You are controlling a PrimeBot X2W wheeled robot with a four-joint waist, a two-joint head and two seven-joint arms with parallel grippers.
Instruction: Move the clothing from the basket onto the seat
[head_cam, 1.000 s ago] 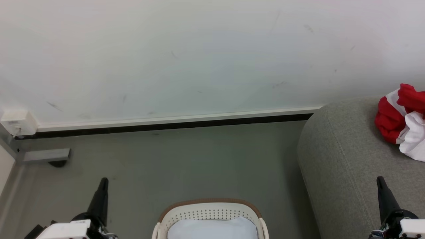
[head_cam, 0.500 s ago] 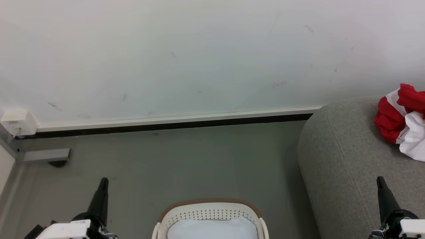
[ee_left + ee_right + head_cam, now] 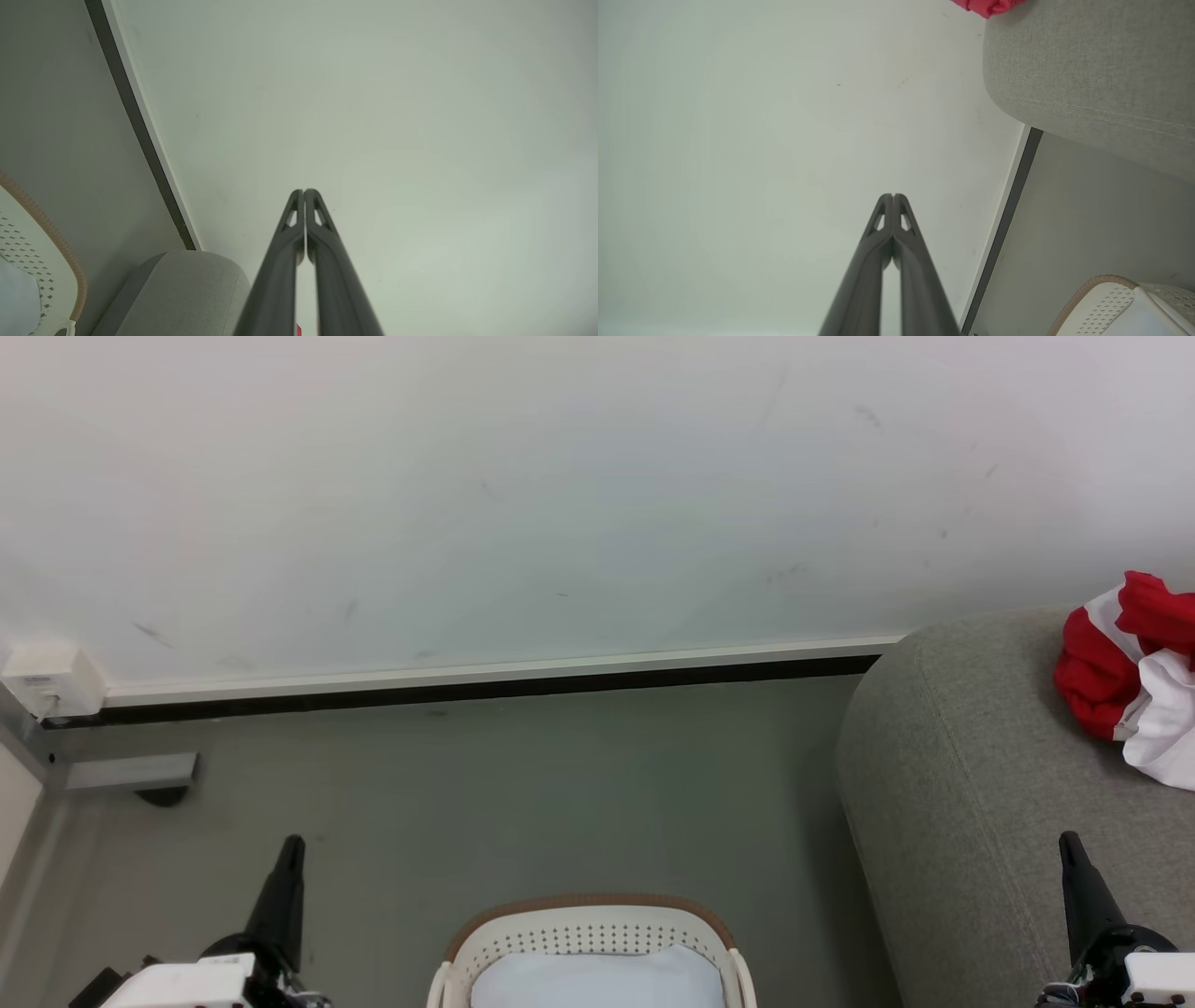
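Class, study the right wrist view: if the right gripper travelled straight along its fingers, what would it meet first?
Most likely the pale wall; the right gripper, shut, points at it with nothing between. The seat lies off to the side. Depth is unclear.

The left gripper (image 3: pixel 304 192) and right gripper (image 3: pixel 893 196) have long, dark, tapering fingers (image 3: pixel 278 280) slotted near the tips; white casings (image 3: pixel 177 982) sit in the head view's lower corners.
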